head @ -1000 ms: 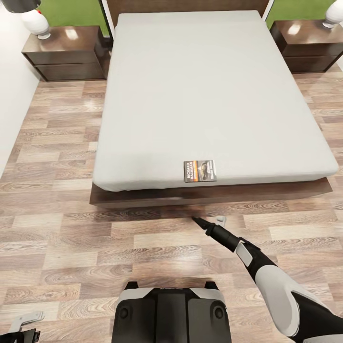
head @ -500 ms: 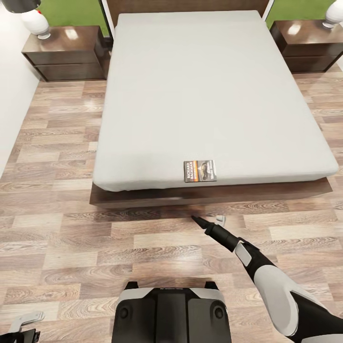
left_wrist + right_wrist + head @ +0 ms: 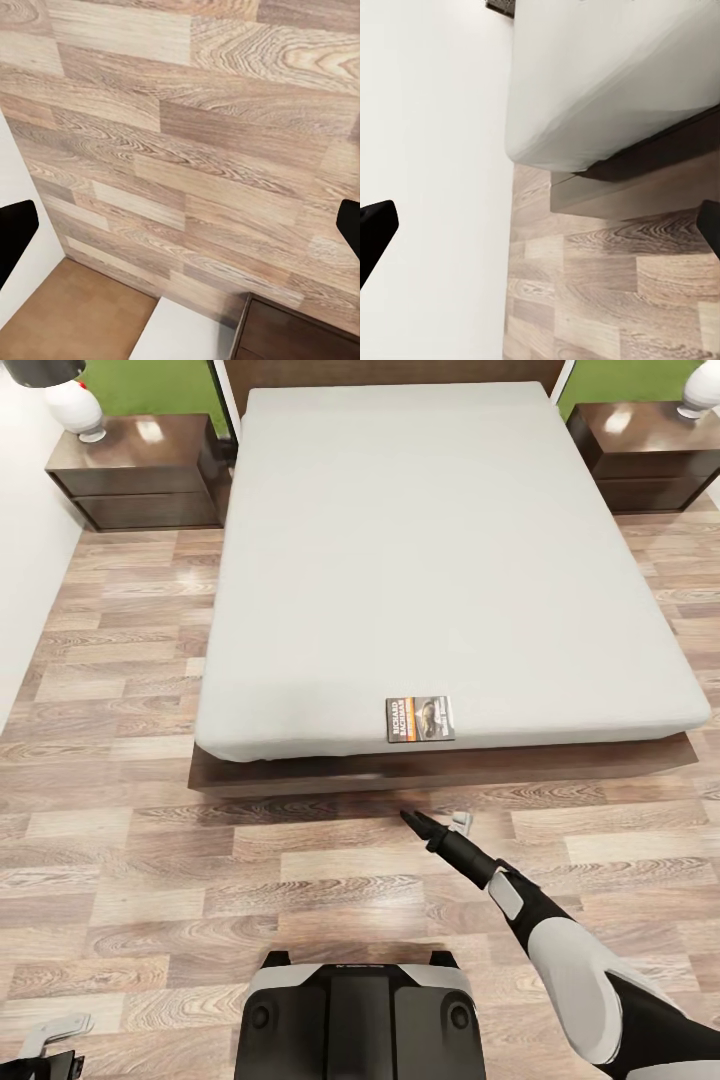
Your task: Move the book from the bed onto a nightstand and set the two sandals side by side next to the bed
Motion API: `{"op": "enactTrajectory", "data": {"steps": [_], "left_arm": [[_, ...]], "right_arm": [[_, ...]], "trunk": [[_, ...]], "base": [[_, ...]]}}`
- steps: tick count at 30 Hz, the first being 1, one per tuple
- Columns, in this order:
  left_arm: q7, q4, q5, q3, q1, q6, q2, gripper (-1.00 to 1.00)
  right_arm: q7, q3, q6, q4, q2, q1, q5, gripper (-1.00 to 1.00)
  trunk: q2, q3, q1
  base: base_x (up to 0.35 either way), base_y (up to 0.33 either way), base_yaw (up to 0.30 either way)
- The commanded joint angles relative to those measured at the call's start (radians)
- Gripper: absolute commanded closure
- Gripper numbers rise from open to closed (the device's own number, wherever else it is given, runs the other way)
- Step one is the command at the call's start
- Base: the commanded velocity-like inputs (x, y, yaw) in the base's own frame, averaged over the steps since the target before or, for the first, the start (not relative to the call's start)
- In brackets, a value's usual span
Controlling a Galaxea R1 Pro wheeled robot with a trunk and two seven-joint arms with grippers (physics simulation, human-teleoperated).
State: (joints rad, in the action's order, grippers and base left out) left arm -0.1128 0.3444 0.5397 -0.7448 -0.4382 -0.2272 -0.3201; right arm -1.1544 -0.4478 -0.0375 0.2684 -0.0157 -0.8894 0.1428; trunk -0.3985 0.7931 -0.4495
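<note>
The small dark paperback book (image 3: 420, 718) lies at the foot edge of the pale grey mattress bed (image 3: 440, 550). The right claw (image 3: 436, 820), fingers spread and empty, hovers over the wood-plank floor (image 3: 150, 840); the left claw (image 3: 50, 1036) is likewise spread.

Bedroom: bed (image 3: 440, 550) w/ nightstands (image 3: 135, 470)

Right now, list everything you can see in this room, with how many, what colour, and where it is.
Pale grey-white mattress on dark brown wooden platform bed: one, centre, headboard at far end.
Small dark paperback book with orange band: one, flat on the mattress by its near edge.
Glossy dark brown nightstands: two, left and right of the bed's head.
White lamp bases: two, one on each nightstand, left, right.
Wood-plank floor: brown-grey, around the bed.
Right gripper: open, above the floor before the bed's foot.
Left gripper: at the head view's lower left corner, fingers apart in its wrist view.
Robot base: black and grey, bottom centre.
</note>
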Motion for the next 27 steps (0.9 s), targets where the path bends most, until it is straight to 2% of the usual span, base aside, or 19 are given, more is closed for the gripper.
{"op": "enactTrajectory", "data": {"steps": [1, 9, 12, 18, 27], "left_arm": [[-0.008, 0.002, 0.009, -0.008, -0.001, -0.005, 0.001, -1.0], [-0.011, 0.002, 0.008, -0.008, -0.001, -0.007, 0.001, -1.0], [-0.011, 0.002, 0.008, -0.008, -0.001, -0.007, 0.001, -1.0], [-0.012, 0.002, 0.009, -0.008, -0.001, -0.007, 0.001, -1.0], [-0.015, 0.002, 0.008, -0.008, -0.001, -0.009, 0.0, -1.0]], "right_arm": [[-0.001, 0.0, -0.005, -0.002, 0.0, 0.0, 0.003, -1.0], [0.018, -0.011, -0.012, -0.002, 0.005, 0.011, 0.008, -1.0], [0.022, -0.051, -0.013, -0.002, 0.005, 0.03, 0.035, -1.0], [0.024, -0.166, -0.014, -0.009, -0.001, 0.08, 0.137, -1.0], [0.022, -0.209, -0.016, -0.02, 0.002, 0.12, 0.177, -1.0]], "trunk": [[-0.001, 0.001, -0.001], [-0.001, 0.001, -0.001], [-0.001, 0.001, -0.001], [-0.001, 0.001, -0.001], [-0.001, 0.001, -0.001]], "base": [[0.0, 0.0, 0.0], [0.0, 0.0, 0.0], [0.0, 0.0, 0.0], [0.0, 0.0, 0.0], [0.0, 0.0, 0.0]]}}
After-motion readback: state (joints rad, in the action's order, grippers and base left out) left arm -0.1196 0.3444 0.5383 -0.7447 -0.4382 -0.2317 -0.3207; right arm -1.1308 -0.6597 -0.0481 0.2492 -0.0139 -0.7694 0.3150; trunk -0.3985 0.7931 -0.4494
